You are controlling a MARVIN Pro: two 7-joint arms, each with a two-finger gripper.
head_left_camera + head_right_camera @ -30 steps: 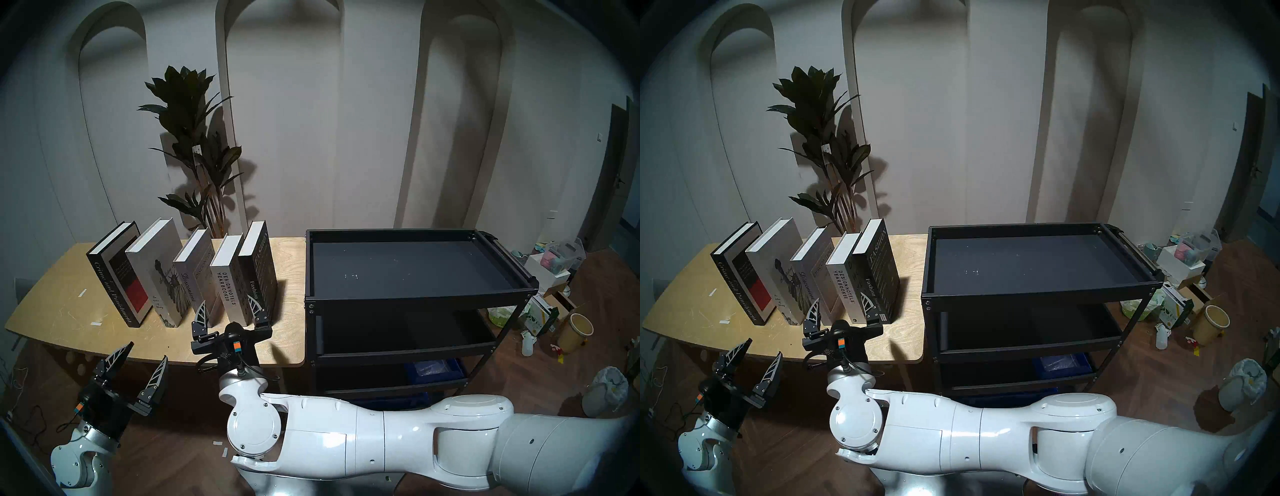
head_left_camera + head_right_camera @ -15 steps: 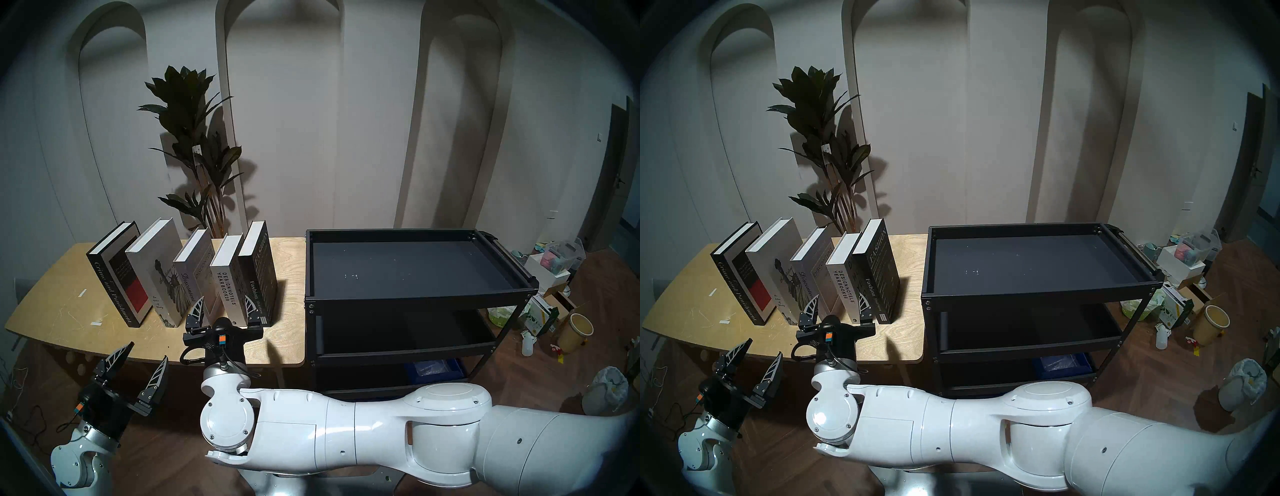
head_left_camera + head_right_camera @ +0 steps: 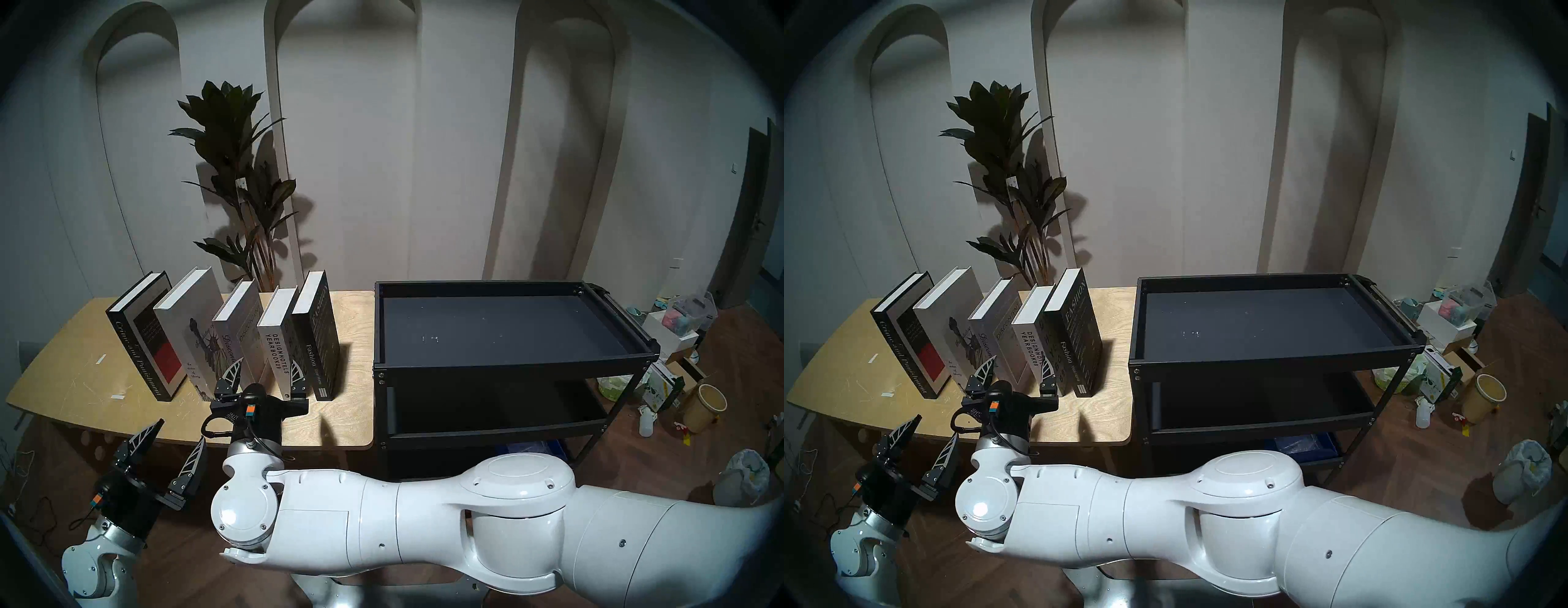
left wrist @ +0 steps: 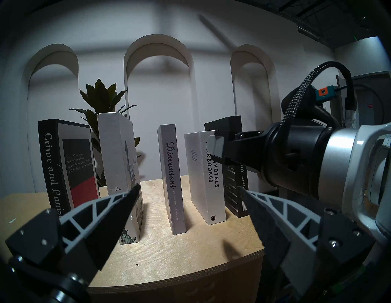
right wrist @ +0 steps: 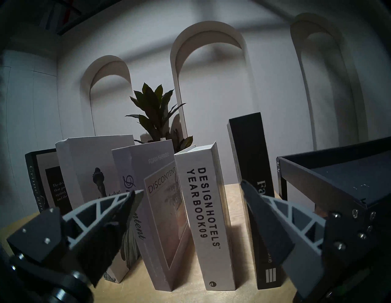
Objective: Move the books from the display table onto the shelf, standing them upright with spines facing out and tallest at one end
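Meanwhile, we see five books standing upright in a row on the wooden table [image 3: 76, 378], spines toward us: the black Crime and Punishment [image 3: 140, 339], the white Statue of Liberty book [image 3: 193, 331], the grey Discontent [image 3: 237, 327], the white Design Hotels Yearbook [image 3: 275, 339] and the black Fashion [image 3: 316, 327]. All five are on the table, and the top tier of the black metal shelf [image 3: 509, 365] just to the right holds no book. Our right gripper [image 3: 263, 373] hangs level at the front of the row, its jaws spread wide and holding nothing; from its own wrist camera the Yearbook spine [image 5: 207, 211] and the Discontent cover sit in the gap between the two fingers, with Fashion [image 5: 251, 169] behind the right finger. Whether the fingers touch any book we cannot tell. Our left gripper [image 3: 167, 450] hovers off the table's near edge, well short of the books, jaws likewise apart and empty. A potted plant [image 3: 237, 170] stands against the arched white wall behind the table.
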